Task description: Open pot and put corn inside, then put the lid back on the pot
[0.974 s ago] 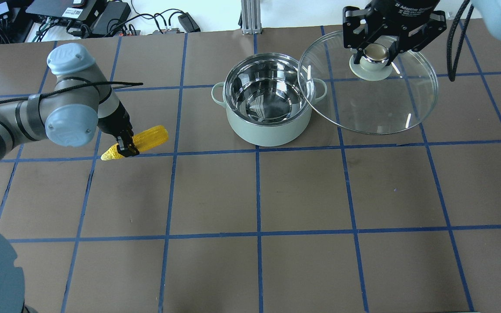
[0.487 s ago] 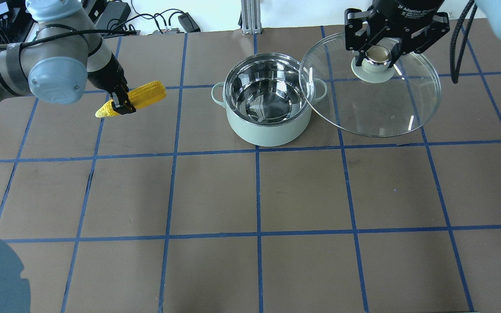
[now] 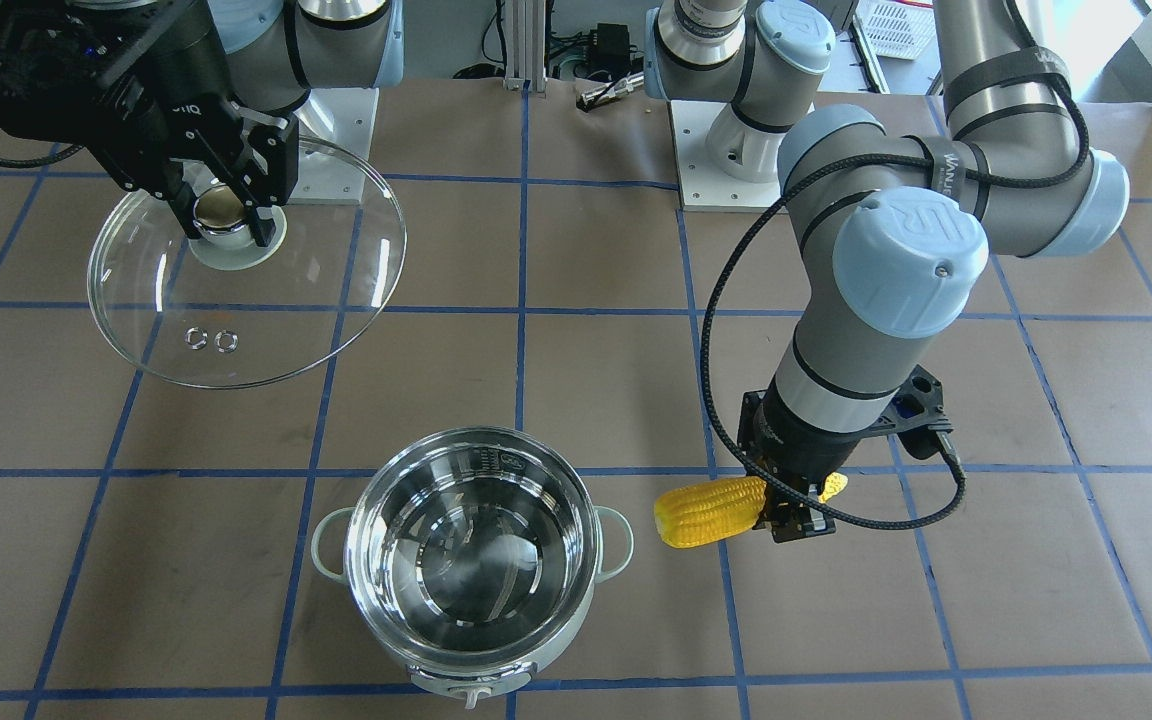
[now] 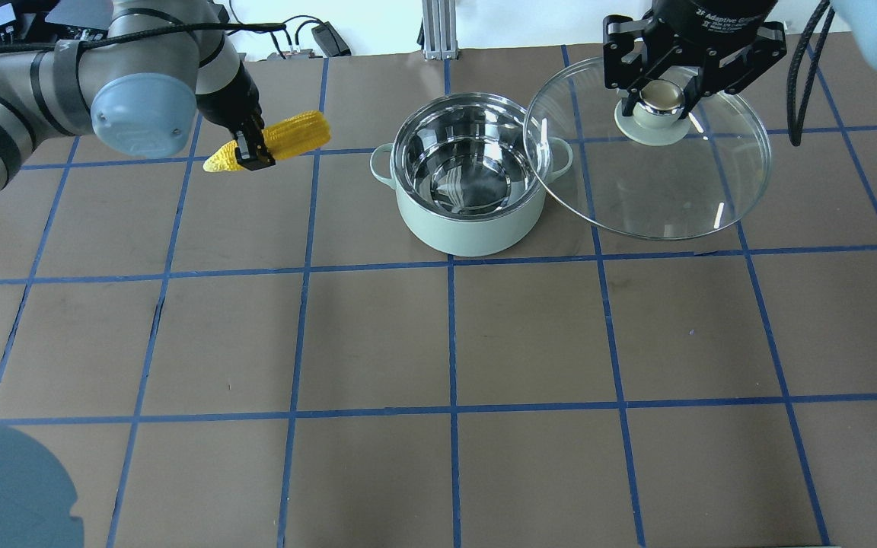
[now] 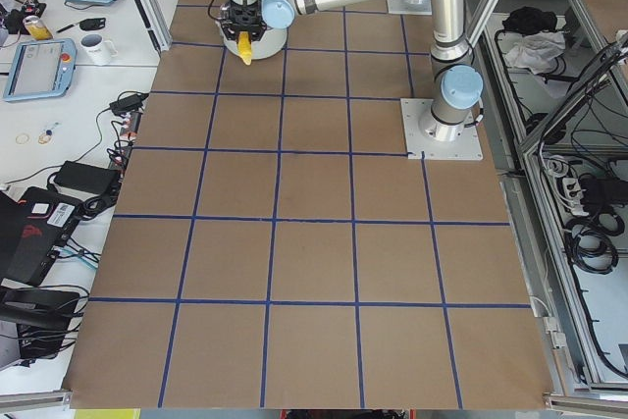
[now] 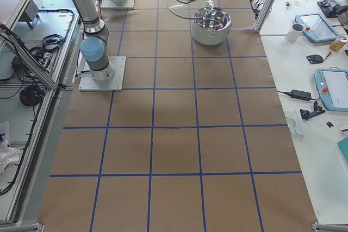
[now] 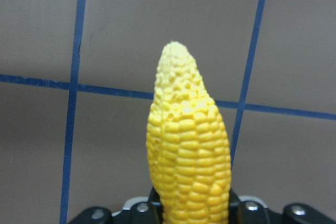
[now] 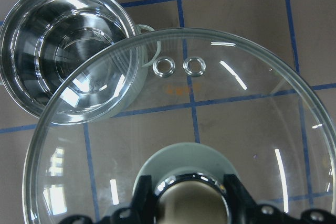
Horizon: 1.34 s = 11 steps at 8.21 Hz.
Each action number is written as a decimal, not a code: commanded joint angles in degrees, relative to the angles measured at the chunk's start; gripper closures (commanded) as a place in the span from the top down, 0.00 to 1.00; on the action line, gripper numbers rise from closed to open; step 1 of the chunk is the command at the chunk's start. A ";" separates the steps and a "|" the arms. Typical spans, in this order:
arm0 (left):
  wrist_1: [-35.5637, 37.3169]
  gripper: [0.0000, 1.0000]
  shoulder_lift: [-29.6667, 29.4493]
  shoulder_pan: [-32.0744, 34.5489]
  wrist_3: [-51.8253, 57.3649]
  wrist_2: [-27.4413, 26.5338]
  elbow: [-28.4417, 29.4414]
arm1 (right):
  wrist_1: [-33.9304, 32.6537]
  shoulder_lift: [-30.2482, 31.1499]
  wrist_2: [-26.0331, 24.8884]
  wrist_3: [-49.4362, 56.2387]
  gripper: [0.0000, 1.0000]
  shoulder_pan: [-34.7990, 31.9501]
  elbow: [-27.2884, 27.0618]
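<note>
You had the bright yellow plastic-looking corn cob [image 4: 298,134] up off the brown gridded bench [image 4: 530,335], and the left gripper [image 4: 250,156] had its jaws clamped across it near the tapered tip. The cob lay roughly level, its long axis aimed almost straight at the round mint-green, steel-lined pot [image 4: 469,232], blunt end leading and tip trailing. The pot stood open and empty on the bench, to the robot's right of the cob, with bare bench between them. On the far side, the right gripper [image 4: 659,99] had its jaws closed on the shiny silver knob of the clear glass dome lid [image 4: 667,198], which hung aloft beside the pot, its edge overlapping the pot's right handle from overhead. So the left arm was nearer: I'd say you needed a carry along the cob's own axis, then a drop into the mouth, which looked wide enough.
</note>
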<state>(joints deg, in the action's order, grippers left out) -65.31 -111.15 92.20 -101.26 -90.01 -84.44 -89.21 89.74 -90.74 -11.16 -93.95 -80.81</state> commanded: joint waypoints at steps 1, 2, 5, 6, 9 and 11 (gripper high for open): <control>0.62 0.00 -4.58 7.25 -0.25 -0.60 5.84 | 0.09 0.08 -0.13 0.00 0.03 0.00 0.03; 0.36 0.00 -6.43 9.29 -0.60 -1.39 8.04 | -0.09 0.00 -0.13 0.00 0.03 0.00 0.03; 0.80 0.00 -8.03 13.78 -2.89 -0.69 10.17 | 0.09 0.08 0.13 0.00 0.04 0.00 0.03; 2.54 0.00 -9.34 13.88 -2.28 1.05 10.61 | 0.09 0.00 0.39 0.09 0.05 0.00 0.03; 3.35 0.00 -11.98 16.51 -3.06 1.68 11.67 | 0.00 -0.09 0.22 0.09 0.05 0.09 0.03; 3.35 0.00 -12.52 16.60 -3.07 1.77 11.58 | 0.00 -0.09 0.30 0.09 0.05 0.09 0.03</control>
<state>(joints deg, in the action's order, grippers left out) -62.03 -123.15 108.52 -104.27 -88.33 -72.84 -89.21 89.65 -90.46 -11.08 -93.87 -80.77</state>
